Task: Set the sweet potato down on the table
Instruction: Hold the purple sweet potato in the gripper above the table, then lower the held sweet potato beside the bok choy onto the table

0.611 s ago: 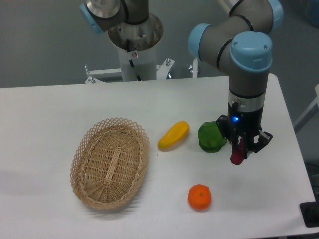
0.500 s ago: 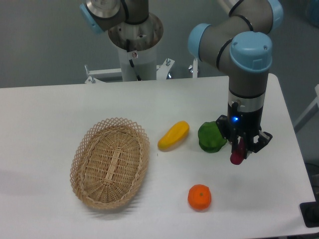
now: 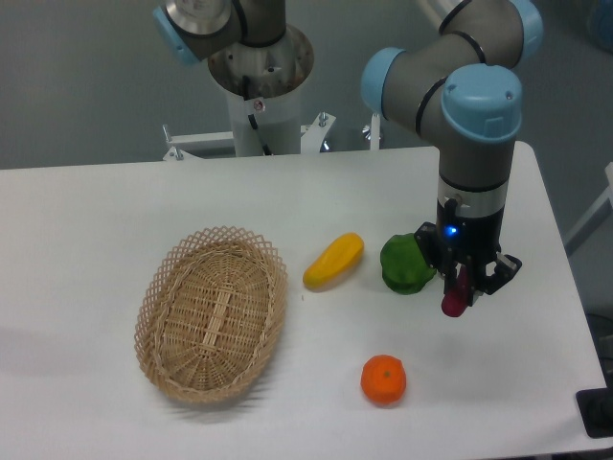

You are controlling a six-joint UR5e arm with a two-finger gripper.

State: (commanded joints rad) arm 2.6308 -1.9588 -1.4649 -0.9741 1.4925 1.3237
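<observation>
The sweet potato (image 3: pixel 456 295) is a slim reddish-purple piece hanging upright between the fingers of my gripper (image 3: pixel 462 286). The gripper is shut on its upper part, and its lower tip shows against the white table (image 3: pixel 115 220) at the right side. I cannot tell whether the tip touches the table. The gripper points down at a slight tilt, just right of a green pepper (image 3: pixel 406 264).
A yellow oblong fruit (image 3: pixel 333 260) lies left of the pepper. A round orange (image 3: pixel 383 379) sits nearer the front. An oval wicker basket (image 3: pixel 212 311) stands at the left. The table's right edge is close to the gripper.
</observation>
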